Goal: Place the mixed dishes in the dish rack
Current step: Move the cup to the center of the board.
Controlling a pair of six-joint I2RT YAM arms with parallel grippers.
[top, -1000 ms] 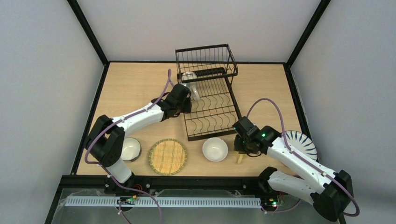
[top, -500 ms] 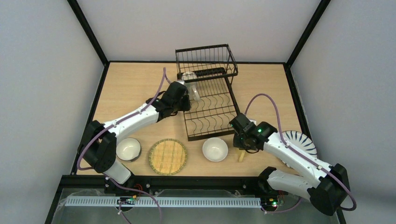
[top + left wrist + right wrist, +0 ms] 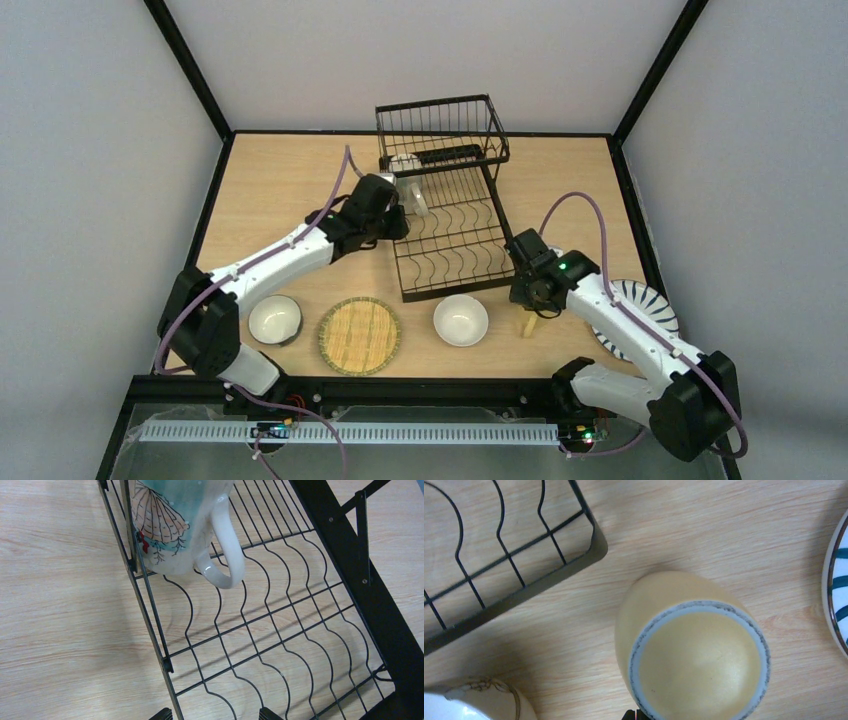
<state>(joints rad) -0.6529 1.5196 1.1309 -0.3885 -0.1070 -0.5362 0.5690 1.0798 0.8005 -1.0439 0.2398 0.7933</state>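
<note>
The black wire dish rack (image 3: 450, 235) stands mid-table, its raised basket (image 3: 440, 125) at the far end. A teal leaf-patterned mug (image 3: 170, 525) sits on the lower tray's left edge. Just short of it, over that edge, my left gripper (image 3: 215, 715) is open with nothing between its fingers. My right gripper (image 3: 636, 716) is shut at the near rim of the pale yellow mug (image 3: 696, 655), which hangs below it off the rack's front right corner (image 3: 528, 322).
Along the front lie a white bowl (image 3: 274, 319), the woven bamboo plate (image 3: 359, 335) and a second white bowl (image 3: 461, 320). The blue-striped plate (image 3: 645, 305) lies at the right, beyond my right forearm. Black frame posts border the table.
My right gripper has carried the yellow mug to the right and slightly farther from the front edge. The left arm has risen slightly, while its gripper stays by the rack's left edge.
</note>
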